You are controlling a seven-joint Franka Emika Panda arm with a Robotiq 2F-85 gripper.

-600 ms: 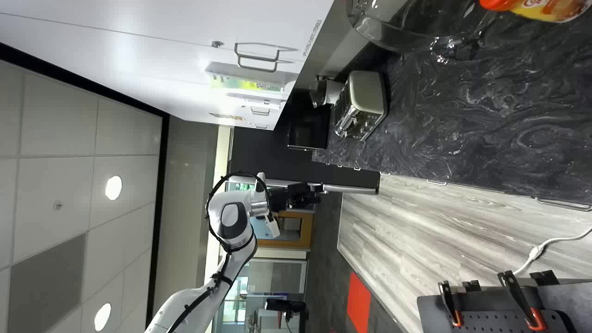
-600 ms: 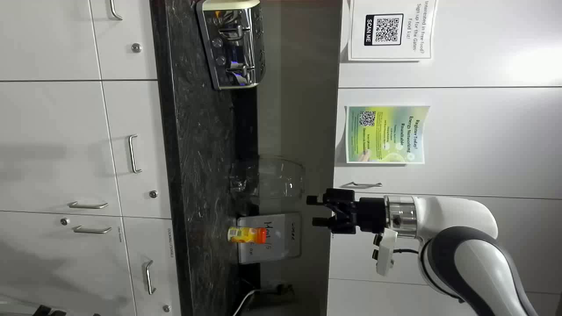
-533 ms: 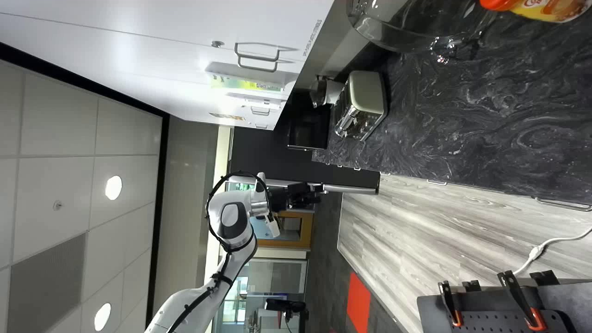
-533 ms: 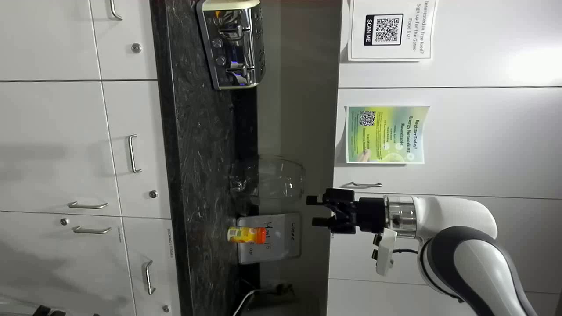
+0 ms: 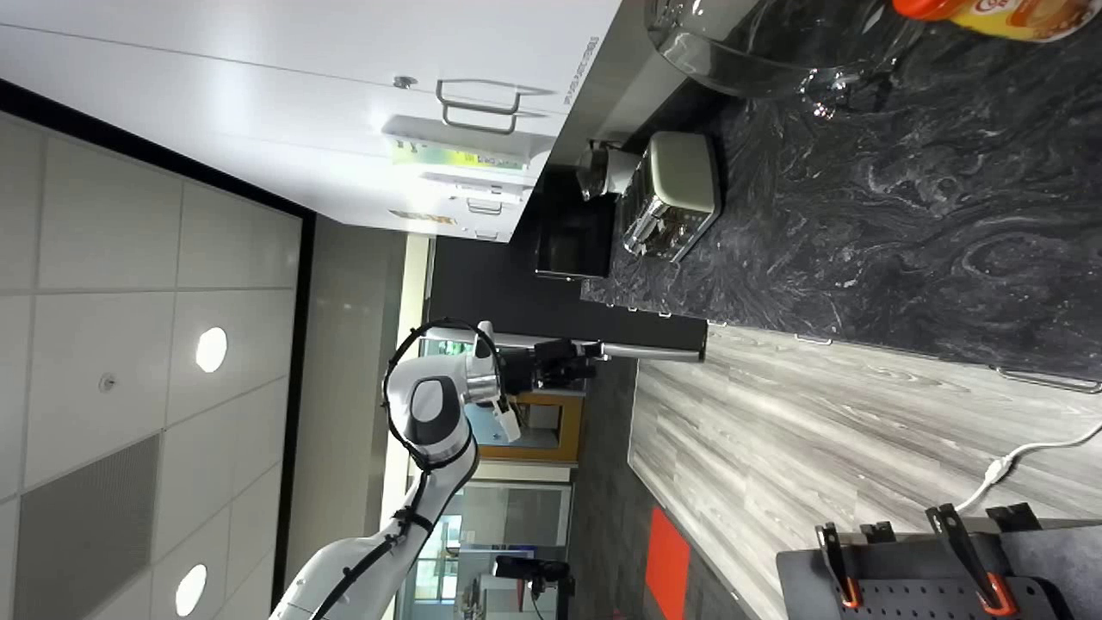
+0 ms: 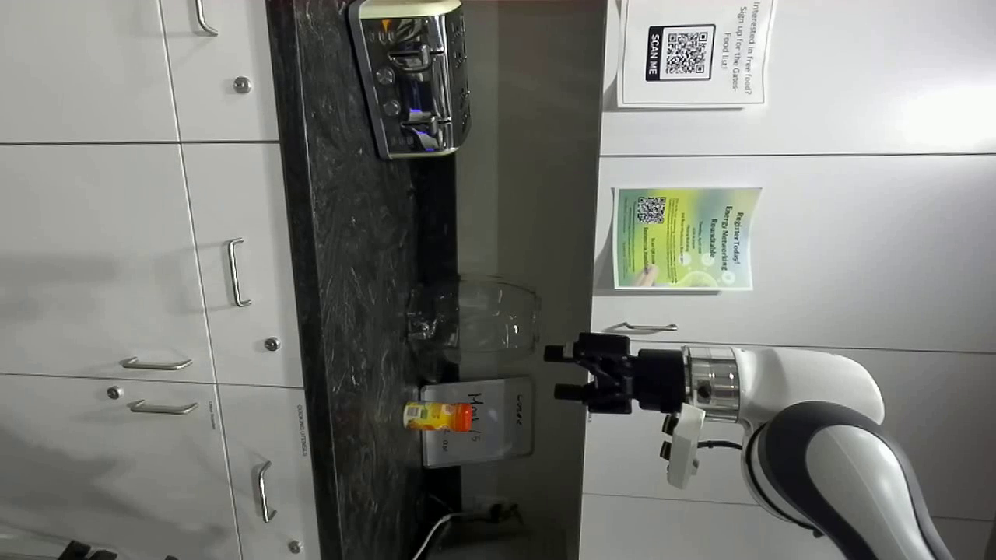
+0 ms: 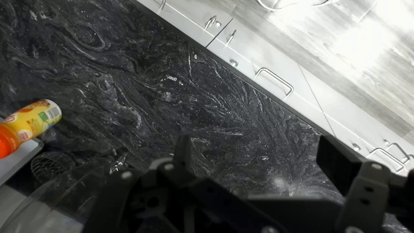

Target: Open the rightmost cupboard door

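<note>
The rightmost cupboard door is a plain white upper panel [image 5: 482, 34] with a slim silver bar handle [image 5: 478, 84] and a small round lock [image 5: 404, 82]. It looks shut. In an exterior view, part of this white panel [image 6: 622, 455] shows behind the arm; its handle is hidden there. It is out of the wrist view. My gripper [image 6: 554, 373] points down in front of the upper cupboards' lower edge, fingers apart and empty. It hangs free in an exterior view [image 5: 590, 362]. In the wrist view its fingers [image 7: 255, 155] frame only countertop.
The dark countertop [image 6: 334, 233] lies below. On it stand a toaster [image 6: 420, 85], a clear jug [image 6: 498, 315], a yellow jar with orange lid [image 6: 436, 416] and a small whiteboard [image 6: 498, 451]. A neighbouring upper door [image 6: 817, 249] has a silver handle. Lower drawers have protruding handles [image 7: 275, 77].
</note>
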